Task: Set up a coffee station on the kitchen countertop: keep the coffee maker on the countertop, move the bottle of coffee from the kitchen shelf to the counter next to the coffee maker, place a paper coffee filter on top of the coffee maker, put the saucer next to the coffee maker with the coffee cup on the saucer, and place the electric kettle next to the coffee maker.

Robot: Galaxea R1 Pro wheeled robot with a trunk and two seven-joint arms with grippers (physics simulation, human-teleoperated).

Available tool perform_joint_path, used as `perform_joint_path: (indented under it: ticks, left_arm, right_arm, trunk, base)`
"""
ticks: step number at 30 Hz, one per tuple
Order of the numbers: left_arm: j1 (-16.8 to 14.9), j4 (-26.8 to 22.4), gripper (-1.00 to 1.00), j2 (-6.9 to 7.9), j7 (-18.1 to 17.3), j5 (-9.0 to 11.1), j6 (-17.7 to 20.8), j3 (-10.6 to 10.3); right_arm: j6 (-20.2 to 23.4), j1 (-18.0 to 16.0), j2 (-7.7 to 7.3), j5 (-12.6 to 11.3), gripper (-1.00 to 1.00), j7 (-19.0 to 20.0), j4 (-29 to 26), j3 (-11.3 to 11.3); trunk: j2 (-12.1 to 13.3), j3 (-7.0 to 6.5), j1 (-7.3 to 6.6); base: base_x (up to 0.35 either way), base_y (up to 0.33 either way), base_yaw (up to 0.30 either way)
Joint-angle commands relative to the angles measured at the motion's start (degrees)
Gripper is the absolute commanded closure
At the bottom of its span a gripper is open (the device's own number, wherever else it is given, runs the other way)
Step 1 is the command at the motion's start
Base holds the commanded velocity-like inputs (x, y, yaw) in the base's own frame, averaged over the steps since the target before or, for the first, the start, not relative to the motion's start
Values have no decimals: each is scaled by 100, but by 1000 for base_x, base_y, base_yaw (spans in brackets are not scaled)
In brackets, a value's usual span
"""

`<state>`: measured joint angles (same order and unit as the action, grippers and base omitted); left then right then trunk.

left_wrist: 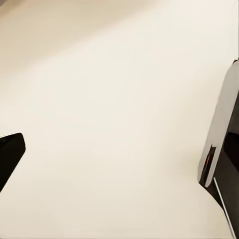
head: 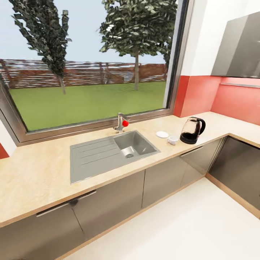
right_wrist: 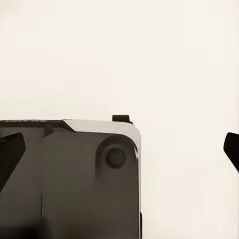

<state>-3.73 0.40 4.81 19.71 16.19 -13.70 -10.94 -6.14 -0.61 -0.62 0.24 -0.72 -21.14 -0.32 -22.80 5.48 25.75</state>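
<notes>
We're rolling up with both hands spread apart over bare floor, while the kettle [head: 192, 130], cup [head: 173, 139] and saucer [head: 162, 134] wait together on the table's [head: 36, 177] far right, ready for pickup.

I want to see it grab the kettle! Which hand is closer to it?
Probably right: the kettle stands right of the head view's middle. The left hand and right hand both face the floor, away from the counter.
</notes>
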Motion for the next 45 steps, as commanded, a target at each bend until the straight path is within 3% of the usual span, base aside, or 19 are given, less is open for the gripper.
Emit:
perform_joint_path:
  ticks: [1,19,45]
  left_arm:
    - [-5,4,-100,1,13,51,-19,-49]
    - [-5,4,-100,-2,-2,66,-28,-49]
    - [-5,4,-100,-6,-2,115,-28,-31]
  right_arm:
    - [-18,-3,1,2,-100,-7,5,-1]
    - [-18,-3,1,11,-100,-7,5,6]
    - [-18,-3,1,11,-100,-7,6,15]
  trunk:
    - [-13,13,4]
    - [-13,13,4]
    - [-13,13,4]
  base:
    - [3,-273,30]
    - [45,-274,3]
    - [173,-232,0]
